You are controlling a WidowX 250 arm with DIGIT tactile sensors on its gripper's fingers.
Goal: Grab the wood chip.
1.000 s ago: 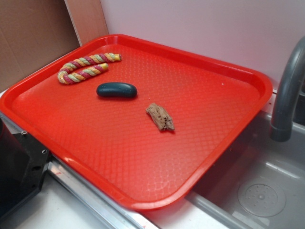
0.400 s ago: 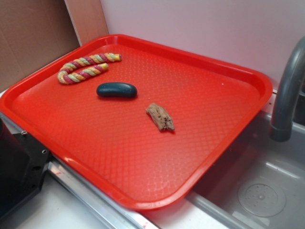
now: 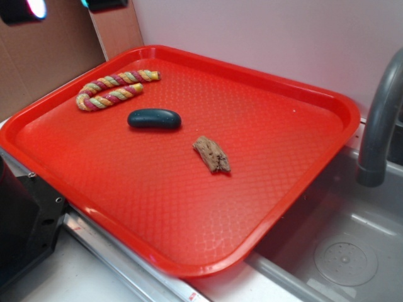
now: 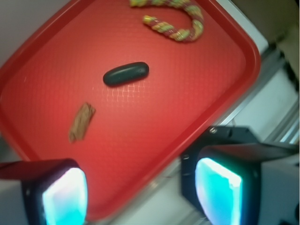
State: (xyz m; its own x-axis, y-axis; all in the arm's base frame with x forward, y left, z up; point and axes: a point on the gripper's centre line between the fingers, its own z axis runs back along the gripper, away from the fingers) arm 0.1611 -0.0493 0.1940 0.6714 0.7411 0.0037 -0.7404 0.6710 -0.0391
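The rough light-brown wood chip lies flat near the middle of the red plastic tray, apart from the smooth dark teal oval and multicoloured twisted rope, while the black gripper hangs above, jaws spread and empty.

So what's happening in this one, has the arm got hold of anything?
Not yet. The gripper is open and empty, high above the near edge of the red tray; the exterior view catches only its tips at the top left corner. The wood chip lies untouched near the tray's middle, apart from the dark oval and the twisted rope farther back. A grey faucet stands over the sink to the right.
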